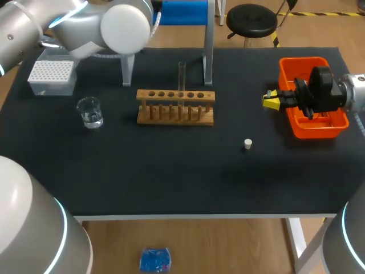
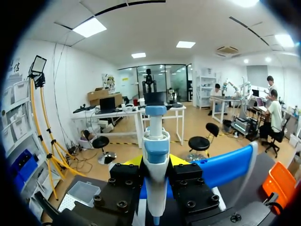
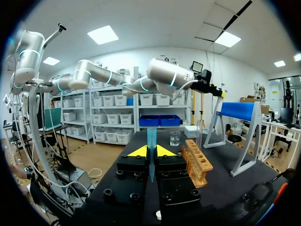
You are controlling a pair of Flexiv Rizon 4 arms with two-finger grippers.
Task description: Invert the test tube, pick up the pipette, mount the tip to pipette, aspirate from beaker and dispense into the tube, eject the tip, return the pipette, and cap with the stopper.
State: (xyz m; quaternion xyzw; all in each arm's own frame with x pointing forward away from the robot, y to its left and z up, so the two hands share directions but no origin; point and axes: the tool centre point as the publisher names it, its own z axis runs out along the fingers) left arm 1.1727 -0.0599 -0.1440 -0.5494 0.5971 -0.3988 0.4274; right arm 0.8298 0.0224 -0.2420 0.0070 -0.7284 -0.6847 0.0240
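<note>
My left gripper point(image 2: 155, 162) is shut on the white and blue pipette point(image 2: 156, 141), which stands upright between its fingers beside the blue-topped pipette stand point(image 2: 225, 165). In the head view this gripper is hidden behind my left arm point(image 1: 122, 28). My right gripper point(image 1: 271, 100) hovers next to the orange bin point(image 1: 288, 71), pointing left. It is shut on a slim blue pipette tip point(image 3: 151, 136). A clear test tube point(image 1: 182, 74) stands upright in the wooden rack point(image 1: 175, 107). The glass beaker point(image 1: 89, 111) holds some liquid. A white stopper point(image 1: 247, 144) lies on the mat.
A white tip box point(image 1: 51, 77) sits at the back left. The pipette stand's grey legs point(image 1: 207, 54) rise behind the rack. From the right wrist, the rack point(image 3: 197, 162) and beaker point(image 3: 175, 138) lie ahead of the fingers.
</note>
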